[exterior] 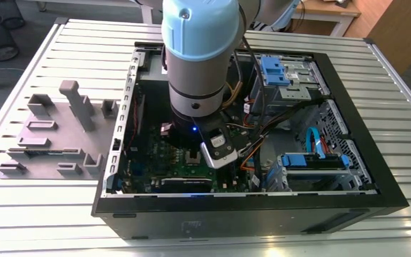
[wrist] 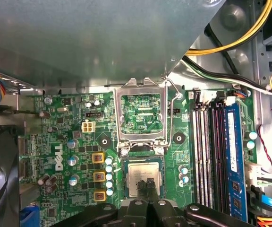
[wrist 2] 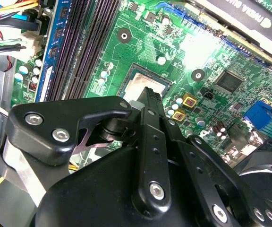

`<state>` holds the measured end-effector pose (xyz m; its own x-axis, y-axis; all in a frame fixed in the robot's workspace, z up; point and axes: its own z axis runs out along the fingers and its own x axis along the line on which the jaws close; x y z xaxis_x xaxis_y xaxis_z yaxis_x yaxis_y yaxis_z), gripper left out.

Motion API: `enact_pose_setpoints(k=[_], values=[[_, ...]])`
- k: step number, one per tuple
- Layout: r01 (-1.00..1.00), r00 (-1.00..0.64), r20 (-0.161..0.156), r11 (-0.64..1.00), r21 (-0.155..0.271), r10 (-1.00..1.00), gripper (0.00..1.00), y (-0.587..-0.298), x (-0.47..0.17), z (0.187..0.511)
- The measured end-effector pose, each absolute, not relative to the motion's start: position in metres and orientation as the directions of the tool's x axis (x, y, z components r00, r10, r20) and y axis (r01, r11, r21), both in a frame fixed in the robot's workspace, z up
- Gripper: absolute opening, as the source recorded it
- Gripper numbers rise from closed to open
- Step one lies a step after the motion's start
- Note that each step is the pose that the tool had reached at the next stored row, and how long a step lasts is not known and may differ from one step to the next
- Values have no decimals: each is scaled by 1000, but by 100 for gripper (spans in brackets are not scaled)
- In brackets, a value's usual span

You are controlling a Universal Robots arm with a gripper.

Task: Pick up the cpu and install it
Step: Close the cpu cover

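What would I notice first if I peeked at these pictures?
The big grey-and-blue robot arm reaching down into the open black computer case stands out in the exterior view. In the first wrist view, its gripper hangs right over the silvery cpu. The cpu lies in its socket on the bright green motherboard, beside the flipped-open metal frame.

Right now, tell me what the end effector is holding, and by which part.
Cannot be told: the end effector is at one edge of the cpu, which lies flat on the motherboard.
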<state>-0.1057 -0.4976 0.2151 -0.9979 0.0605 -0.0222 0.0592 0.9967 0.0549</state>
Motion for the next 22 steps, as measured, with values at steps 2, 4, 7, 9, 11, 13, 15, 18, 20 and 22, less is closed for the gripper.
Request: enact_pose_setpoints(k=[2,4,7,9,11,13,15,18,20,22], values=[[59,-998,-22,997,53,60,11,-498,-106,215],[59,-998,-22,997,51,60,11,-498,-106,215],[59,-998,-23,997,48,60,11,-498,-106,215],[59,-998,-23,997,46,60,11,-498,-106,215],[59,-998,-23,997,43,60,11,-498,-106,215],[59,-998,-23,997,43,60,11,-498,-106,216],[59,-998,-23,997,43,60,11,-498,-106,217],[59,-998,-23,997,43,60,11,-498,-106,219],[59,-998,-23,997,43,60,11,-498,-106,221],[59,-998,-23,997,43,60,11,-498,-106,224]])
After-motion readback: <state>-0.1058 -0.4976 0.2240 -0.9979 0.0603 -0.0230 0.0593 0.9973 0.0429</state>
